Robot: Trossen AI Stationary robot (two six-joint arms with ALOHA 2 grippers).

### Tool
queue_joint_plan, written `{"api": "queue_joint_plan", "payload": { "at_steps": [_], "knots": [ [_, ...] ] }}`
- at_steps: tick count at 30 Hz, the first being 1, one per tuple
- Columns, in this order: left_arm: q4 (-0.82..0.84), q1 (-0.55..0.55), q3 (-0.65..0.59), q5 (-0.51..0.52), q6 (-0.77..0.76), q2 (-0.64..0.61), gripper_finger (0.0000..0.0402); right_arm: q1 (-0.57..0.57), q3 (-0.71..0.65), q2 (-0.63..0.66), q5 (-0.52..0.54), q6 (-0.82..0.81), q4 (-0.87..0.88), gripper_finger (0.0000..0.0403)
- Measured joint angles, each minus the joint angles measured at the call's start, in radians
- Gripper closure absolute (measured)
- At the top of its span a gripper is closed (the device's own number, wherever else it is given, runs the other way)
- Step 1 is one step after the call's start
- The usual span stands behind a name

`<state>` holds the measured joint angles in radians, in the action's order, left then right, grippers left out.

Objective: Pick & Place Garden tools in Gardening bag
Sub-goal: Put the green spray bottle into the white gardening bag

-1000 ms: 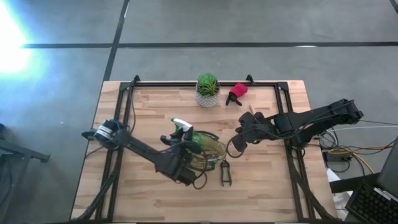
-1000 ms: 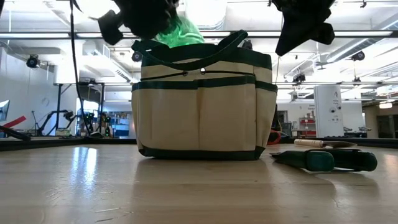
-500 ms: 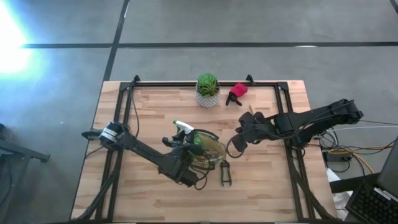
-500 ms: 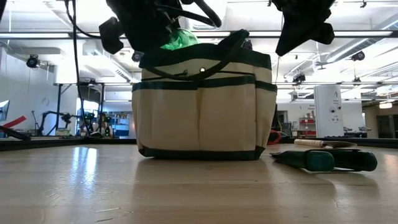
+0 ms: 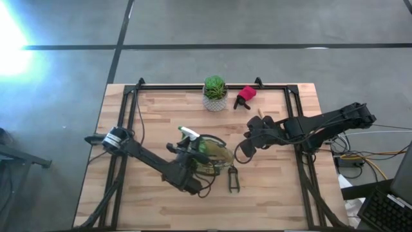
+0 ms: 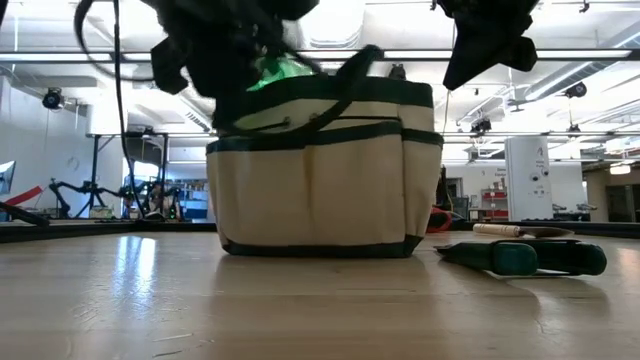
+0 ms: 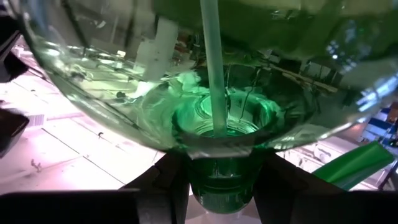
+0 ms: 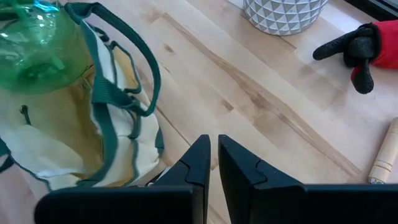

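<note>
The left gripper (image 5: 193, 154) holds the green spray bottle (image 5: 196, 143) at the mouth of the gardening bag (image 6: 322, 165), fingers clamped about its narrow neck; the right gripper (image 8: 213, 163) hovers just beside the bag, fingers almost together and holding nothing. The bottle looks light, smooth and slippery, likely stiff plastic, so the neck under the white trigger head seems the surest grip; the bag is soft fabric whose rim and handles may sag or snag. The high view shows the pruners (image 5: 232, 180) on the surface beside the bag, the potted plant (image 5: 215, 93) and the red-and-black sprayer piece (image 5: 245, 96); the left wrist view shows only the bottle's dip tube; the low view shows the bag leaning.
</note>
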<state>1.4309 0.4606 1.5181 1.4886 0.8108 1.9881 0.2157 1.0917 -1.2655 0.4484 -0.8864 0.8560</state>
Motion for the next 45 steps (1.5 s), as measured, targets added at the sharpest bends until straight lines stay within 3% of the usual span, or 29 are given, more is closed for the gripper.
{"api": "queue_joint_plan", "payload": {
  "at_steps": [9,16,35,45],
  "knots": [
    [-0.025,0.001,-0.084,0.023,0.002,0.000,0.0265,0.000,-0.013,0.000,0.003,0.001,0.000,0.0376],
    [-0.034,0.000,-0.083,0.075,-0.042,0.000,0.0265,-0.001,-0.013,0.000,0.023,0.003,-0.001,0.0376],
    [-0.077,0.010,-0.085,0.085,-0.030,0.049,0.0265,0.000,-0.015,0.000,0.024,0.002,-0.001,0.0376],
    [-0.078,0.010,-0.064,0.056,-0.017,0.049,0.0214,0.000,-0.015,0.000,0.024,0.005,-0.001,0.0376]
  ]
}}
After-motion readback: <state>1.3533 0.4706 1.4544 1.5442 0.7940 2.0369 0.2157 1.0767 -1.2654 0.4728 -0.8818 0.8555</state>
